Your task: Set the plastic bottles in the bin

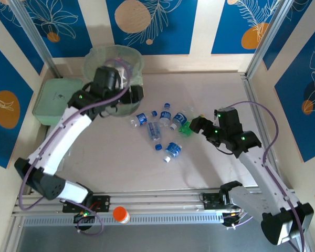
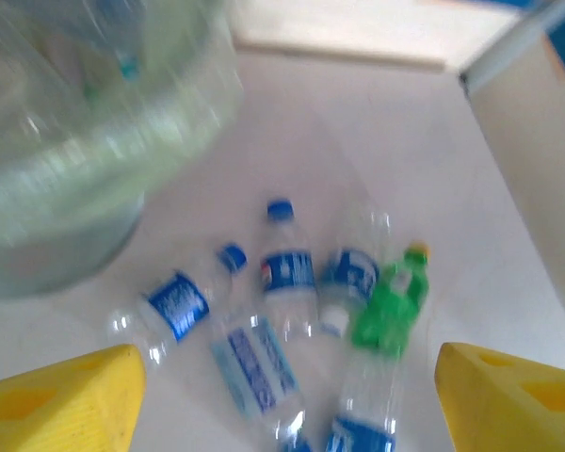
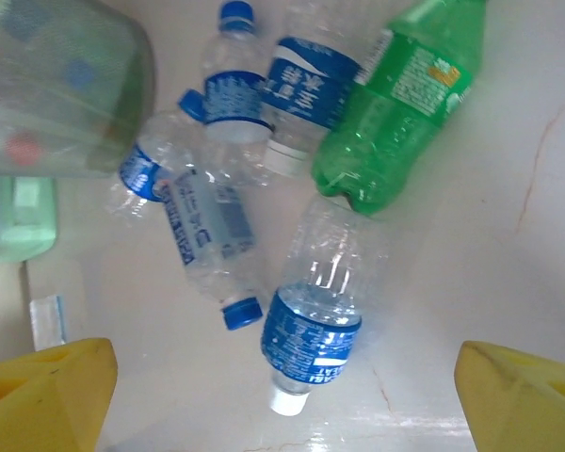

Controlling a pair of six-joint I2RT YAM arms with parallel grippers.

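Note:
Several plastic bottles lie loose mid-table, mostly clear with blue labels, one of them green. The bin, a pale green translucent bucket, stands at the back left. My left gripper hangs open beside the bin's front rim; its blurred wrist view looks past yellow fingers down at the bottles and the bin. My right gripper is open just right of the pile. A clear white-capped bottle lies on the table between its fingers, apart from both. The green bottle lies beyond.
A flat green lidded box sits left of the bin, against the wall. An orange-capped white item rests on the near rail between the arm bases. Patterned walls close in the table on three sides.

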